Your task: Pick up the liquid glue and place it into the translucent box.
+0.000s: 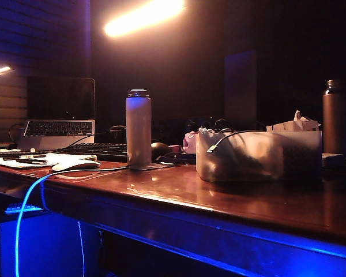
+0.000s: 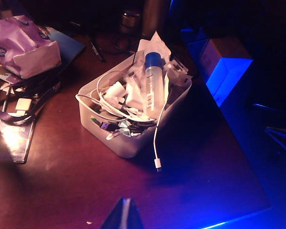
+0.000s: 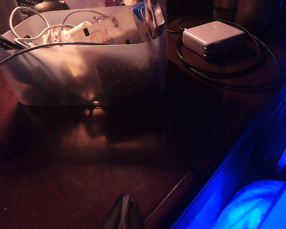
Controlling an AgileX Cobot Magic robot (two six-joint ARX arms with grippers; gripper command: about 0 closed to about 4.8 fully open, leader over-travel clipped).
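Observation:
The liquid glue (image 2: 152, 88), a clear tube with a blue cap, lies on top of a tangle of white cables and packets inside the translucent box (image 2: 128, 145). The frosted box (image 1: 259, 157) stands on the wooden desk right of middle in the exterior view, and its side wall (image 3: 86, 71) fills the far part of the right wrist view. My left gripper (image 2: 125, 201) hovers apart from the box on its near side, fingers pressed together and empty. My right gripper (image 3: 125, 197) sits well back near the desk edge, shut with nothing in it. Neither arm shows in the exterior view.
A tall pale bottle (image 1: 138, 128) stands left of the box, with a laptop (image 1: 60, 118) and keyboard (image 1: 95, 150) behind. A dark bottle (image 1: 333, 115) is far right. A white power adapter (image 3: 212, 38) with coiled cable lies beside the box. A purple pack (image 2: 26, 45) lies close by.

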